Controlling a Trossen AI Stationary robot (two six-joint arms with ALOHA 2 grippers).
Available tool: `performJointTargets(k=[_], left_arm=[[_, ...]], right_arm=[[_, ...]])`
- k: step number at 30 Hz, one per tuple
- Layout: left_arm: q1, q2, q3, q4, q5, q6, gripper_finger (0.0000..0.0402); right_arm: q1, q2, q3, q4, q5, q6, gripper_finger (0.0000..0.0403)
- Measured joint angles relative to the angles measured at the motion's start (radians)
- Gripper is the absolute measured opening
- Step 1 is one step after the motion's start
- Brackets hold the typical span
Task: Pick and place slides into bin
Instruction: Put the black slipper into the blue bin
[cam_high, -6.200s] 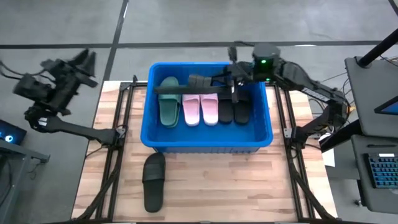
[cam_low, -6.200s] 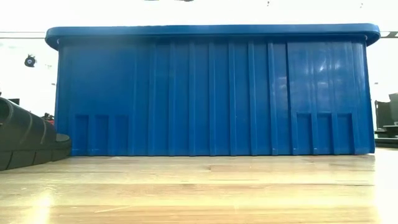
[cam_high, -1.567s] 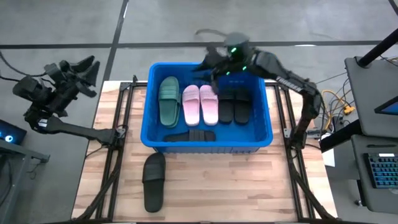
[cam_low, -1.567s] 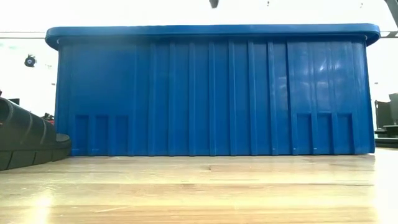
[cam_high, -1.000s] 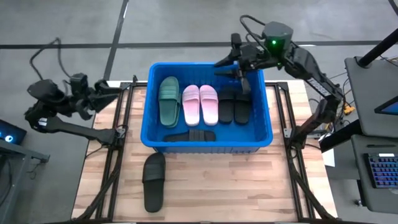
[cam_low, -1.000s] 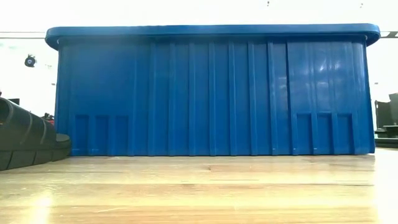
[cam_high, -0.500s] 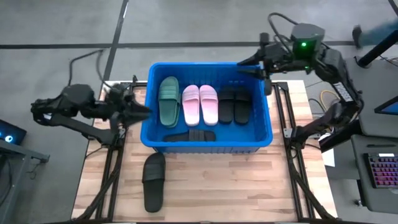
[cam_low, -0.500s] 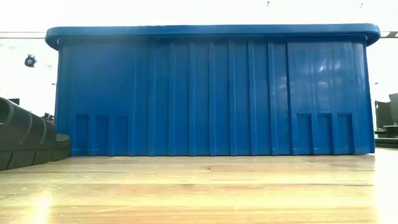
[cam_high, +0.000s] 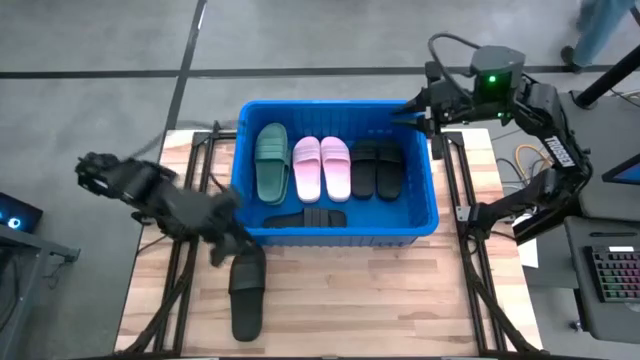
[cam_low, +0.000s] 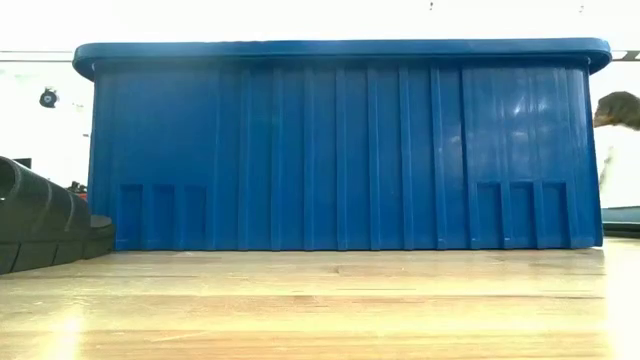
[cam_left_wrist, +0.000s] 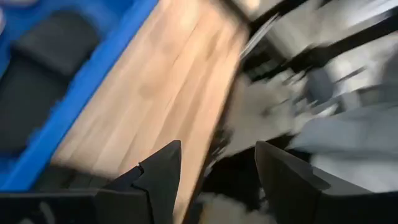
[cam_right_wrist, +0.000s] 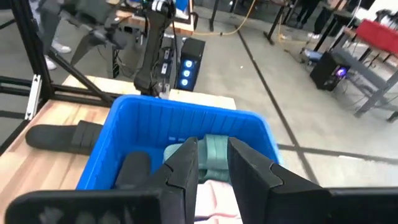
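The blue bin (cam_high: 432, 205) stands mid-table. On its floor lie a green slide (cam_high: 270, 162), a pink pair (cam_high: 322, 168) and a black pair (cam_high: 378, 168), with one dark slide (cam_high: 305, 218) crosswise along the near wall. Another black slide (cam_high: 247, 292) lies flat on the table in front of the bin, also seen in the low view (cam_low: 45, 225). My left gripper (cam_left_wrist: 217, 180) is open and blurred, above the table by the bin's near left corner, just beyond that slide. My right gripper (cam_right_wrist: 212, 165) hovers over the bin's far right corner, its fingers slightly apart, nothing between them.
Black metal frames (cam_high: 185, 260) run along both sides of the wooden tabletop (cam_high: 400, 300). Bare wood lies in front of the bin. A desk with a keyboard (cam_high: 610, 280) stands off the right edge. A person (cam_high: 598, 25) passes at the far right.
My left arm has swung in from beyond the table's left edge toward the near side, coming down beside the bin's near left corner toward the black slide, its gripper tipping downward. My right gripper has drawn back toward the table's right, from over the bin's middle to its far right corner.
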Motion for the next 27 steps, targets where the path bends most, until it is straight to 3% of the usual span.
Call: performJointTargets(k=[7,13,21,27], left_arm=[[-0.087,0.144,0.076,-0.186,0.001,-0.047,0.0192],[-0.172,0.264,0.062,-0.432,-0.011,-0.1,0.0192],[-0.306,0.37,-0.029,-0.411,-0.264,-0.173,0.0192],[-0.4,0.431,-0.115,-0.391,-0.27,-0.263,0.0192]], right_arm=[[0.0,0.007,-0.078,0.01,0.0,0.014,0.0081],[0.0,0.005,-0.152,0.051,0.0,0.028,0.0075],[0.0,0.003,-0.223,0.113,0.0,0.04,0.0071],[0.0,0.003,-0.249,0.143,-0.001,0.044,0.0075]])
